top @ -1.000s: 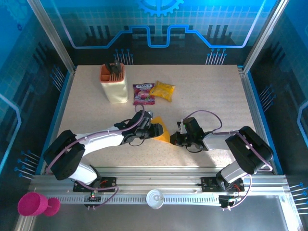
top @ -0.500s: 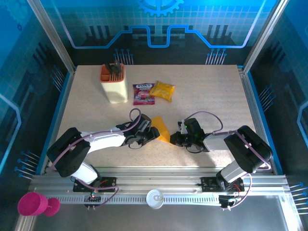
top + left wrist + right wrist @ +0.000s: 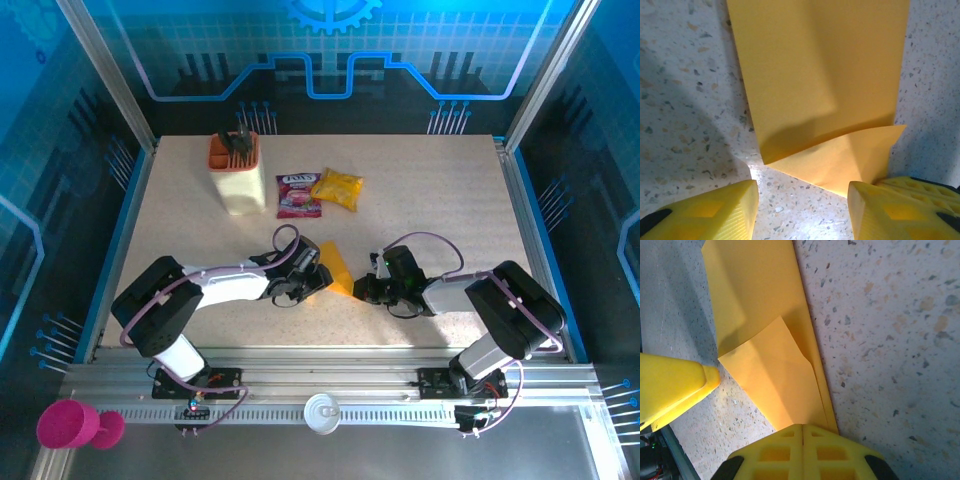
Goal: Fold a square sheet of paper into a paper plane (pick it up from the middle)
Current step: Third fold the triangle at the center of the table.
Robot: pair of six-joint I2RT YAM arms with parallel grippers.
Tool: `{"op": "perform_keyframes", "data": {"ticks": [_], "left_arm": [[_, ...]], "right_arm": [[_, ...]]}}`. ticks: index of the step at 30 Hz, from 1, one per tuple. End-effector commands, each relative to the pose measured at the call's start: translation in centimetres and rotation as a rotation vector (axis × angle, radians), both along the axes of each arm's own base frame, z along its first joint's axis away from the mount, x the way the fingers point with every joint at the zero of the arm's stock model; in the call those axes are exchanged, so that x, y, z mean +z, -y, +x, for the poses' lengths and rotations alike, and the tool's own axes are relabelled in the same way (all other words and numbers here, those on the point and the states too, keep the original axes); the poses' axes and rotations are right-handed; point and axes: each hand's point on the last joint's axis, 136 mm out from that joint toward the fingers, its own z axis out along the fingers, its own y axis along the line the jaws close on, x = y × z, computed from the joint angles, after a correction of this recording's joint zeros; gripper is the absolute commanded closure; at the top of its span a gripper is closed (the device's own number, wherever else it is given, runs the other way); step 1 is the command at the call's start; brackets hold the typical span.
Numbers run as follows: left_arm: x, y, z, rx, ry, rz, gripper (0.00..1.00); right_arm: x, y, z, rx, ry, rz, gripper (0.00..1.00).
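Square sheet of paper (image 3: 337,270) lies partly folded on the table (image 3: 440,190), mid-front, between both grippers, one flap raised off the layer below (image 3: 840,160). Left gripper (image 3: 802,195) is about half open, nothing held, fingers straddling the paper's near edge. Right gripper (image 3: 803,432) is closed tight at the paper's edge; can't tell whether it's pinching or pressing

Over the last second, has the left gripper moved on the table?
Yes. The left gripper has drawn back slightly toward the arm bases, farther from the purple-red packet.
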Motion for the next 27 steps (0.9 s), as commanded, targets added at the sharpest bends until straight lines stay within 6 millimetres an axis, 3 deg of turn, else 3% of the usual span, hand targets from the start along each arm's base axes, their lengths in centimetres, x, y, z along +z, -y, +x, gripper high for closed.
{"op": "perform_keyframes", "data": {"ticks": [1, 8, 17, 27], "left_arm": [[0.2, -0.1, 1.1, 0.026, 0.021, 0.003, 0.52], [0.9, 0.2, 1.8, 0.012, 0.05, -0.009, 0.62], [0.8, 0.2, 2.0, 0.011, 0.051, -0.018, 0.63], [-0.5, -1.2, 1.2, 0.097, -0.005, 0.009, 0.62]], "right_arm": [[-4.7, 2.8, -3.1, -0.018, -0.146, -0.144, 1.0], [-4.9, 2.9, -3.2, -0.017, -0.152, -0.148, 1.0], [-4.9, 3.0, -3.3, -0.02, -0.152, -0.15, 1.0], [-5.0, 3.1, -3.4, -0.023, -0.154, -0.152, 1.0]]}}
